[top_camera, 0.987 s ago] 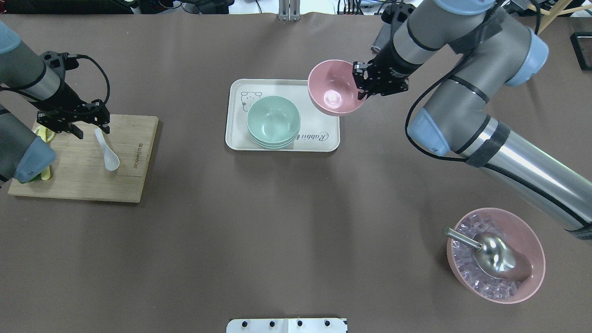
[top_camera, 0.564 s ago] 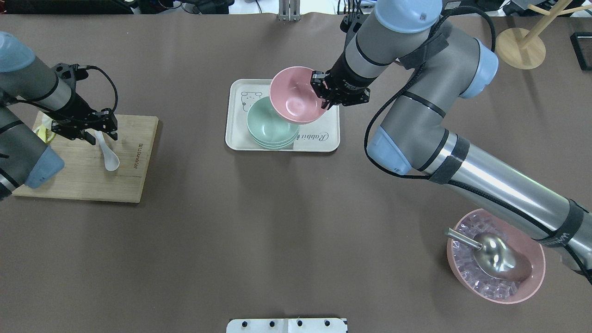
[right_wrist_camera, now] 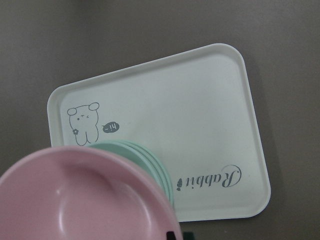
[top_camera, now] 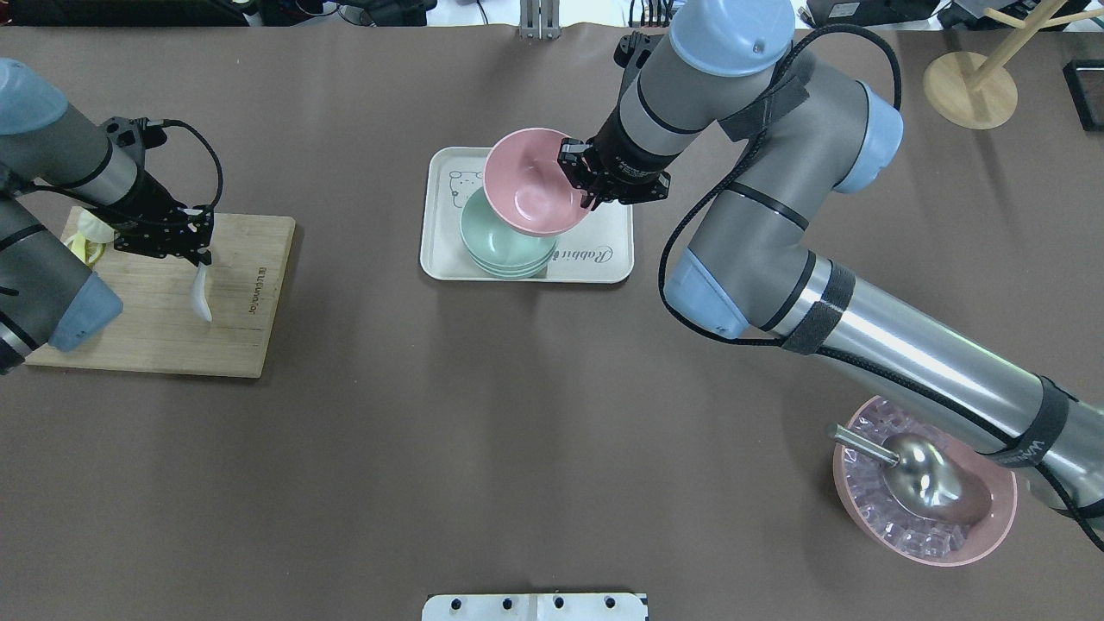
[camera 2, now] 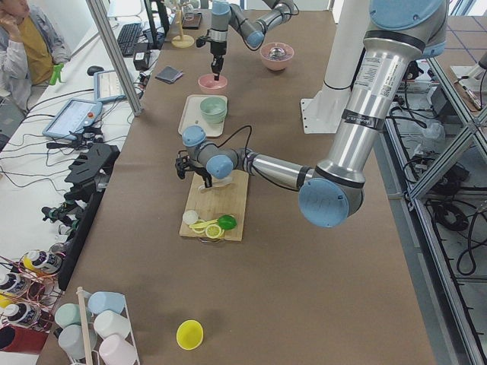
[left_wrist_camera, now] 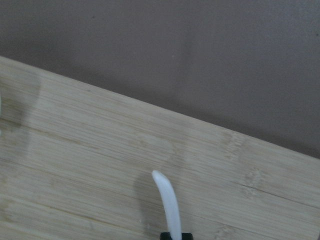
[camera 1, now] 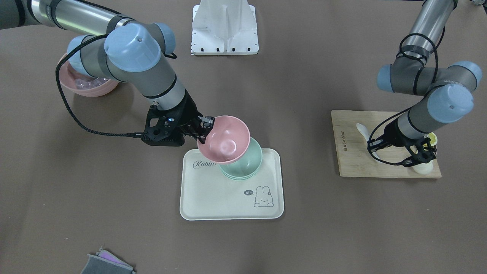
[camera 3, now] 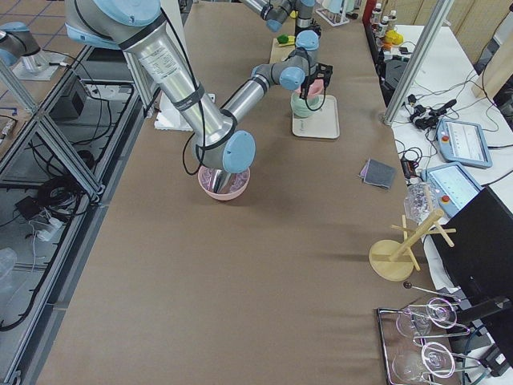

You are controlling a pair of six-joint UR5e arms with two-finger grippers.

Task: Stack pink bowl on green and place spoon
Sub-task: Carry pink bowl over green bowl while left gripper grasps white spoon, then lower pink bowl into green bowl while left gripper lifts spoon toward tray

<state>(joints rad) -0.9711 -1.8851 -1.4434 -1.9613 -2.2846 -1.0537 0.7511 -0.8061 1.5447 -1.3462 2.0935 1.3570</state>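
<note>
My right gripper point(top_camera: 580, 177) is shut on the rim of the pink bowl point(top_camera: 528, 183) and holds it tilted just above the stack of green bowls point(top_camera: 504, 248) on the white tray point(top_camera: 604, 259). In the front view the pink bowl point(camera 1: 224, 139) overlaps the green stack point(camera 1: 249, 163). My left gripper point(top_camera: 198, 259) is shut on the handle of the white spoon point(top_camera: 203, 297), over the wooden board point(top_camera: 155, 345). The left wrist view shows the spoon point(left_wrist_camera: 167, 205) sticking out over the board, with its shadow beside it.
Lemon slices point(top_camera: 82, 248) lie at the board's left end. A large pink bowl of ice with a metal scoop point(top_camera: 923, 492) stands at the near right. A wooden stand point(top_camera: 970, 86) is at the far right. A grey cloth point(camera 1: 106, 264) lies on the operators' side.
My right arm carried the pink bowl left, from beside the tray to over the green bowls. My left gripper moved onto the spoon's handle and closed; the spoon turned on edge.
</note>
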